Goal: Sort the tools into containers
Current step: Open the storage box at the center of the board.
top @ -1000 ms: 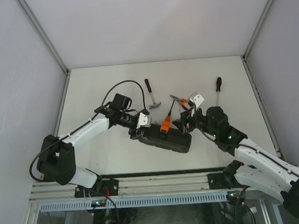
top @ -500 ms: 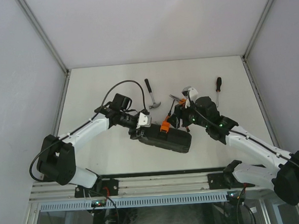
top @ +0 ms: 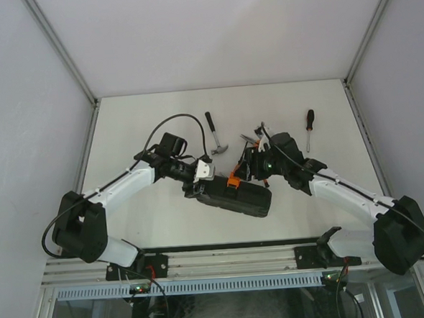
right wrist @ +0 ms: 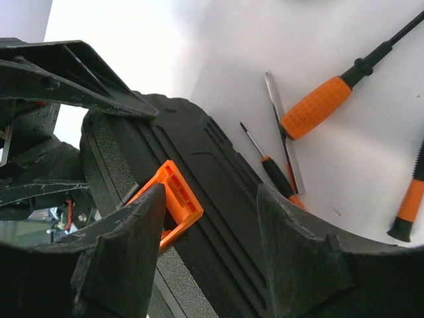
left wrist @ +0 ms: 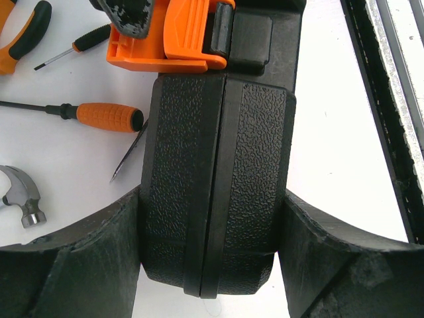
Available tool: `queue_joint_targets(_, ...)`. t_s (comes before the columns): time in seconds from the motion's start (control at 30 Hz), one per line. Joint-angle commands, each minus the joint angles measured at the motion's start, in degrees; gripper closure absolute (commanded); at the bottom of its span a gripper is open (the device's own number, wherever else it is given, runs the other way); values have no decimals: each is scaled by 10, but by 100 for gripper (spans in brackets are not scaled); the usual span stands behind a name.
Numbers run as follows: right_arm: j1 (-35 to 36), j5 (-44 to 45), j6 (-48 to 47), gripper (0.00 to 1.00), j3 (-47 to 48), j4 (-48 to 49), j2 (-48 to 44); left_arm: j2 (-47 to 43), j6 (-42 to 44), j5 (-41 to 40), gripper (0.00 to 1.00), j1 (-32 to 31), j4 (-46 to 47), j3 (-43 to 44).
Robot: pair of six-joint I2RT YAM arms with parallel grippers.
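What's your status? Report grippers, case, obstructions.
Left gripper clamped on closed tool case. Right gripper open, straddling orange latch. Hammer, pliers, screwdrivers loose beyond case, none blocking latch.

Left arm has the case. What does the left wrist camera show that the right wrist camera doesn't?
Left wrist only: the hammer head, a pliers handle, and the left gripper clamped across the case. Right wrist only: the right gripper open astride the latch, and a second orange-and-black handle at the right edge. Both: the closed black case, its orange latch, the fat orange-handled screwdriver.
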Motion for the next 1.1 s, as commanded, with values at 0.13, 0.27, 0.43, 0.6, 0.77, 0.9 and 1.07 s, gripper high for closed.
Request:
queue_joint_targets(0.13, -15, -81, 42, 46, 22, 37, 29, 17, 15, -42, 100, -4, -27, 19)
queue_joint_targets(0.27, -17, -95, 50, 53, 23, 47, 38, 17, 15, -43, 100, -4, -27, 20)
queue_joint_targets(0.43, -17, -103, 51, 64, 23, 52, 40, 18, 14, -43, 100, -5, -28, 21)
queue_joint_targets(0.6, -17, -102, 44, 77, 20, 56, 35, 17, 14, -43, 100, -4, -28, 21)
queue_joint_targets(0.77, -17, -86, 32, 90, 12, 62, 16, 17, 14, -44, 100, -4, -28, 20)
queue_joint_targets(0.9, -17, -82, 27, 100, 8, 73, 0, 17, 14, -42, 99, -5, -25, 20)
queue_joint_targets(1.07, -17, -84, 25, 100, 5, 83, -10, 6, -8, -44, 93, -5, 2, 9)
